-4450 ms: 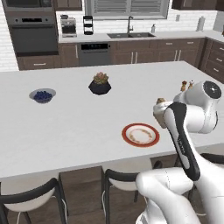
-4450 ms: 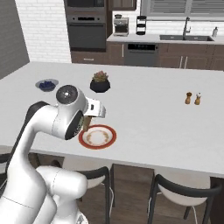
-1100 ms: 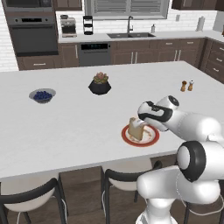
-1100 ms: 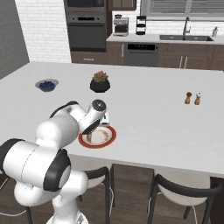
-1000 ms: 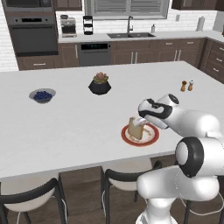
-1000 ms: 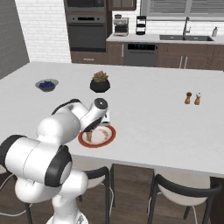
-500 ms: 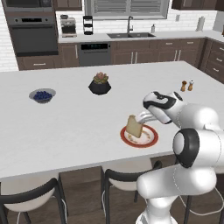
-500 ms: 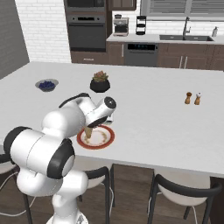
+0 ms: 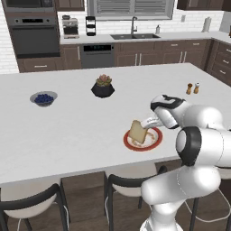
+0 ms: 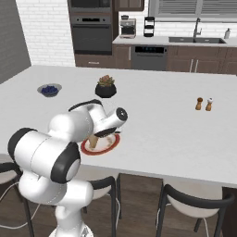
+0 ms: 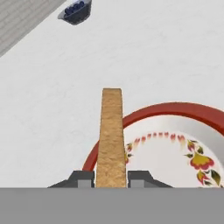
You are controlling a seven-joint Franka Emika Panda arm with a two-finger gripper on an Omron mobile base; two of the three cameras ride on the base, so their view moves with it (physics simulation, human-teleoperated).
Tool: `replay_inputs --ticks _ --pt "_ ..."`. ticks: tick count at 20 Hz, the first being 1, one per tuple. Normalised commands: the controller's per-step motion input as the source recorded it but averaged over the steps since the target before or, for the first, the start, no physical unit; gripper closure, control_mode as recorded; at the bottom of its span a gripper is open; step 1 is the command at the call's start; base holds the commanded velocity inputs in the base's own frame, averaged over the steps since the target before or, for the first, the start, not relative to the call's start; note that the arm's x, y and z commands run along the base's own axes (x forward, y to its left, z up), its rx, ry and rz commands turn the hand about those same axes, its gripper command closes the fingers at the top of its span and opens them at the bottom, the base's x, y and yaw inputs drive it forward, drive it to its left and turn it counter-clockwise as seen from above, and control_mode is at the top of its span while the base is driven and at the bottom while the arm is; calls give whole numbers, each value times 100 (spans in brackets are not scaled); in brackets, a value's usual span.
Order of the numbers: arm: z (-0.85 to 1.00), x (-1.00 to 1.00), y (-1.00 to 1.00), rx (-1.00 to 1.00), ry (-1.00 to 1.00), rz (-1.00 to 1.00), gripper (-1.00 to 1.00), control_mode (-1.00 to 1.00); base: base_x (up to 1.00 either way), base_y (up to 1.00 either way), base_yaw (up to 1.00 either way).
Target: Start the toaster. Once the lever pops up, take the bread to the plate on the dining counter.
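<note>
The long white smooth worktop (image 9: 67, 131) of the dining island filled the middle of both base views, with dark chairs (image 9: 31, 205) along its near edge at the bottom of the frame. The white arm reached across it from the lower right of the left base view. Right of centre in that view, near the front edge, lay the round plate (image 9: 154, 141) with a red rim and pale flowered centre. The light tan, roughly square slice of bread (image 9: 136, 131) stood on edge over the plate's left part, tilted. In the hand view the two dark fingers (image 11: 81, 178) pressed against both faces of the slice, gripping it at the bottom centre. A black faceted pot with a plant (image 9: 103, 86) stood upper centre, a small grey bowl of blueberries (image 9: 43, 98) at the left, and two small shakers (image 9: 193, 88) at the right.
</note>
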Motion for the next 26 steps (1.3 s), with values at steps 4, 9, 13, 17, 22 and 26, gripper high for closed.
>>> replay_inputs --ticks 4,9,13,17,22,26 --pt "-13 0 0 1 -11 0 100 -100 0 0 0" --pt "0 0 0 0 -6 0 100 -100 0 0 0" --pt "0 0 0 0 0 0 -100 -100 0 0 0" --pt "0 0 0 0 0 0 -100 -100 0 0 0" --pt "10 0 -7 0 -2 0 -100 -100 0 0 0" --pt "40 -1 -5 -3 -5 0 -100 -100 0 0 0"
